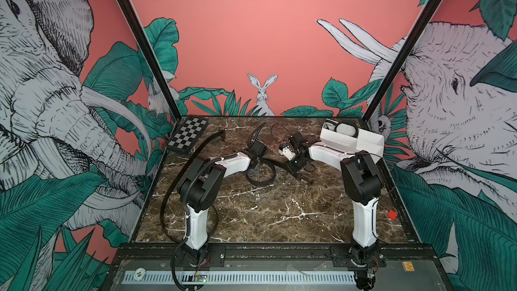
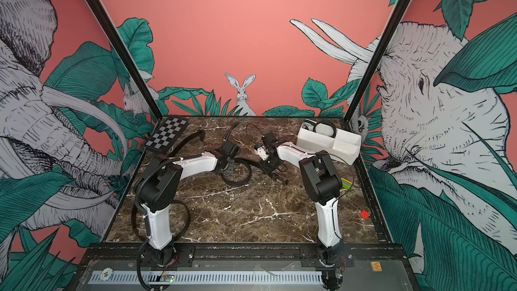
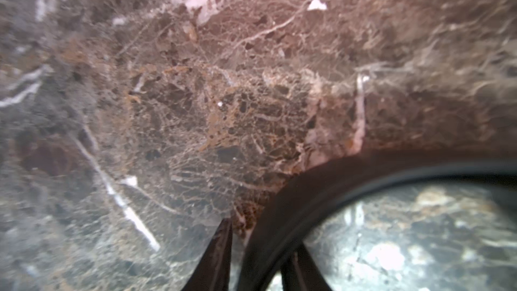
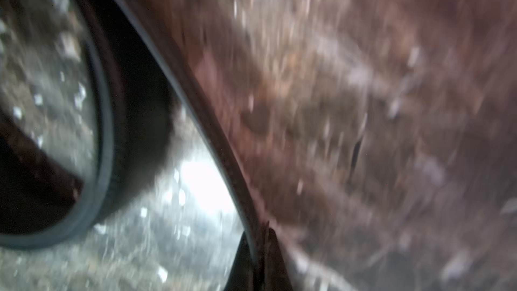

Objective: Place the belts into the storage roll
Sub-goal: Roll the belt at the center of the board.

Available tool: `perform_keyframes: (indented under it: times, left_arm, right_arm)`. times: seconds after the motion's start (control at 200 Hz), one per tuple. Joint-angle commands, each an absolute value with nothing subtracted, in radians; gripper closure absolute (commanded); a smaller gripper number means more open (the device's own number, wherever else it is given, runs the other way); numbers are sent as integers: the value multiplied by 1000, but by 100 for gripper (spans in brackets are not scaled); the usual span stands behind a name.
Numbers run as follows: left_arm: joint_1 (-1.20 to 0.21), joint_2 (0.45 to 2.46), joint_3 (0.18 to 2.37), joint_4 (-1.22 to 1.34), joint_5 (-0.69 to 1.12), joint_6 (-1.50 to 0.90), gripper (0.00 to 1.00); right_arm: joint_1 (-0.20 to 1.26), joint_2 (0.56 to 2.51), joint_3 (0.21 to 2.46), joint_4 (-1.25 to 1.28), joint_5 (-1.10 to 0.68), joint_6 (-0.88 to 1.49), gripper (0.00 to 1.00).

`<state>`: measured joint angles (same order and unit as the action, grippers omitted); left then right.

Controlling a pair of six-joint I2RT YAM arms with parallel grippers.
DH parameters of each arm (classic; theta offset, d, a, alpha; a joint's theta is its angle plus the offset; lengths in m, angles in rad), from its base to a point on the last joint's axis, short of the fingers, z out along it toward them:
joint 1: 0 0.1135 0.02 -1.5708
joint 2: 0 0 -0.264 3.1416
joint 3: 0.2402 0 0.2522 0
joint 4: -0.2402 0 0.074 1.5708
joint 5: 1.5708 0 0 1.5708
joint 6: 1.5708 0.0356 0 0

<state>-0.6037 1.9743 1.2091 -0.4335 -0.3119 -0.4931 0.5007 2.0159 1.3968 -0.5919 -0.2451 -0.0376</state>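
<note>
A black belt lies in a loose loop on the marble table, in both top views, between my two grippers. My left gripper is low over the loop. In the left wrist view its fingers stand apart with the belt on edge between them, a gap showing beside one finger. My right gripper is shut on the same belt's strap, to the right of the loop. Another belt trails along the table's left side. The white storage roll stands at the back right with a coiled belt in its far compartment.
A black-and-white checkerboard lies at the back left corner. A small red block sits near the right edge, and a striped coloured piece shows behind the right arm. Black frame posts rise from both back corners.
</note>
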Motion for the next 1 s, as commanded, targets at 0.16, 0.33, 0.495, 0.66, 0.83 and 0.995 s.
perform_keyframes:
  times: [0.16, 0.33, 0.495, 0.66, 0.83, 0.995]
  left_arm:
    - [-594, 2253, 1118, -688, -90, -517, 68]
    - [-589, 2292, 1103, -666, -80, -520, 68]
    - [-583, 2338, 1104, -650, -65, -525, 68]
    - [-569, 2370, 1095, -635, -51, -525, 67]
    - [-547, 2379, 1070, -610, -34, -525, 67]
    - [-534, 2395, 1064, -602, -19, -517, 66]
  right_arm:
    - [445, 1894, 1186, -608, -191, 180, 100]
    - [355, 1824, 1091, -598, -200, 241, 100]
    - [301, 1787, 1045, -619, -182, 253, 100]
    - [268, 1780, 1032, -640, -158, 257, 100]
    - [234, 1769, 1026, -653, -157, 255, 100]
    - [208, 1754, 1019, -664, -164, 243, 100]
